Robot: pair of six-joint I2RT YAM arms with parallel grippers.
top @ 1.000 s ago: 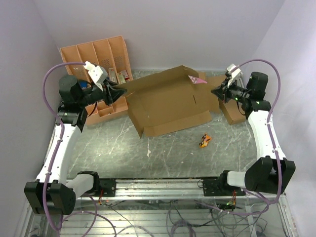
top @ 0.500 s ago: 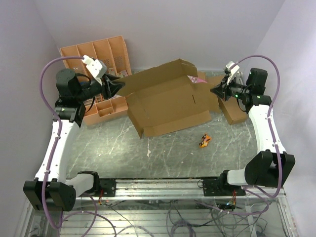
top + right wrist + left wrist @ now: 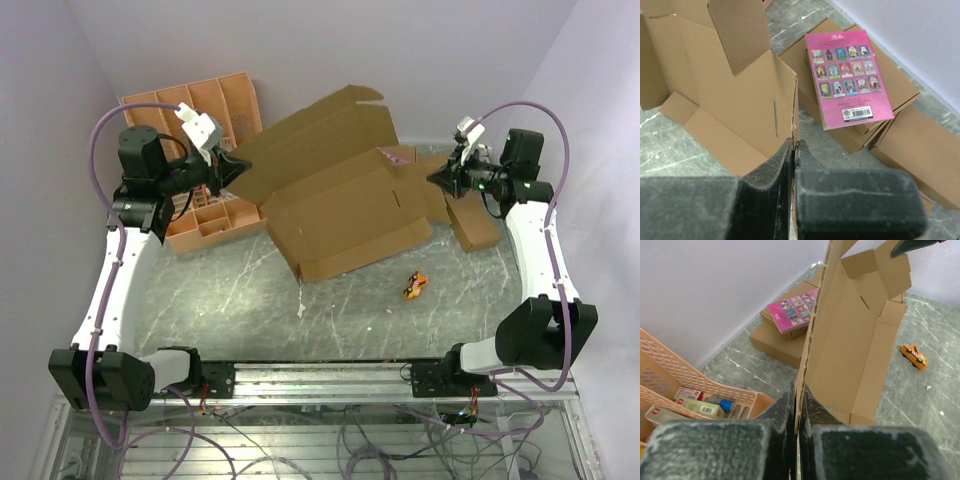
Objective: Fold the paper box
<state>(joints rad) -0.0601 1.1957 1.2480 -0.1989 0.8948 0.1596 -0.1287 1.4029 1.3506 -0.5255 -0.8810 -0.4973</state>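
Observation:
The paper box (image 3: 345, 205) is a large brown cardboard piece with flaps and slits, held up over the middle back of the table with its far flap raised up. My left gripper (image 3: 232, 170) is shut on the left corner of that raised flap; in the left wrist view the cardboard edge (image 3: 812, 335) runs up from between my pinched jaws. My right gripper (image 3: 436, 178) is shut on the box's right edge; in the right wrist view the cardboard (image 3: 747, 95) sits clamped between the jaws.
An orange-tan compartment tray (image 3: 200, 110) leans against the back left wall, with a basket (image 3: 205, 225) of small items below it. Smaller brown boxes (image 3: 475, 220) and a pink booklet (image 3: 845, 75) lie at the back right. A small orange toy (image 3: 415, 285) lies in front of the box.
Both grippers have lifted their cardboard edges. The far flap has swung up from nearly flat to raised, and the whole box has shifted slightly toward the right.

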